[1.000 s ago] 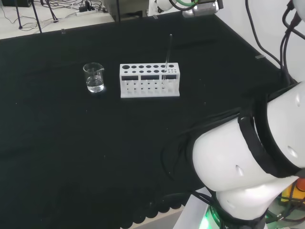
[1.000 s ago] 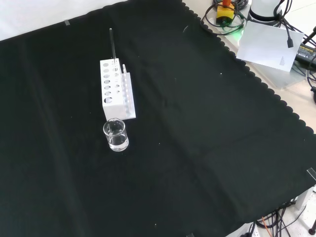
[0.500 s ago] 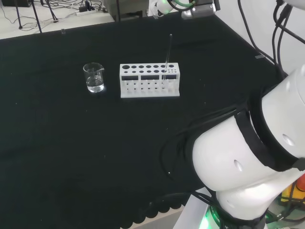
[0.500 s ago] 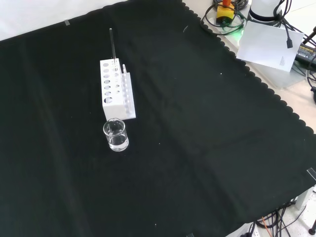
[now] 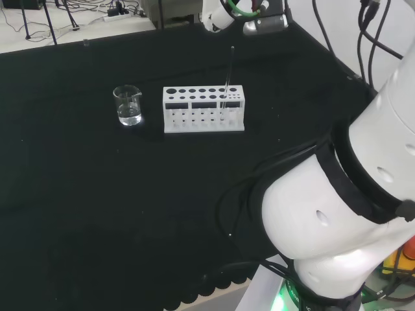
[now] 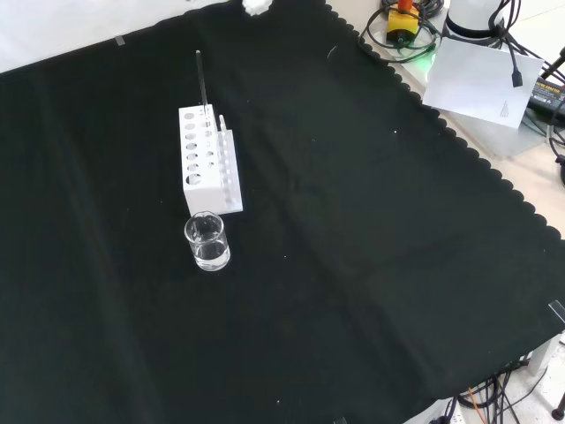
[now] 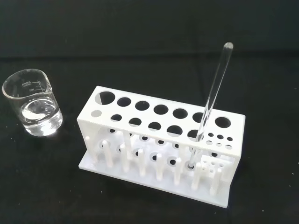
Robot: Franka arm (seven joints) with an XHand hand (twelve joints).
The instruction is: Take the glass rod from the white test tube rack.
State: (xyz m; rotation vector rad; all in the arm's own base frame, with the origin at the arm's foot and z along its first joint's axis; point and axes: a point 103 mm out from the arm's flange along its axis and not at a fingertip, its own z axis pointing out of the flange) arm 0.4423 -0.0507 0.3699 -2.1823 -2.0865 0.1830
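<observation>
Standing tilted in white rack [image 7: 161,140], clear glass rod [image 7: 212,95]; wrist view shows water in beaker [image 7: 32,108] beside rack; hand's fingers: cannot tell

I'm working in a lab: a white test tube rack [image 7: 161,144] with a glass rod [image 7: 212,98] and a beaker [image 7: 32,108] sit on black cloth [image 6: 353,221], cables [image 5: 39,16] trailing beyond.

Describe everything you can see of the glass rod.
The glass rod is a thin, clear, straight stick with a rounded top end. It stands slightly tilted in a hole near one end of the white test tube rack, its foot down at the rack's base and most of its length above the rack. Nothing else touches it.
</observation>
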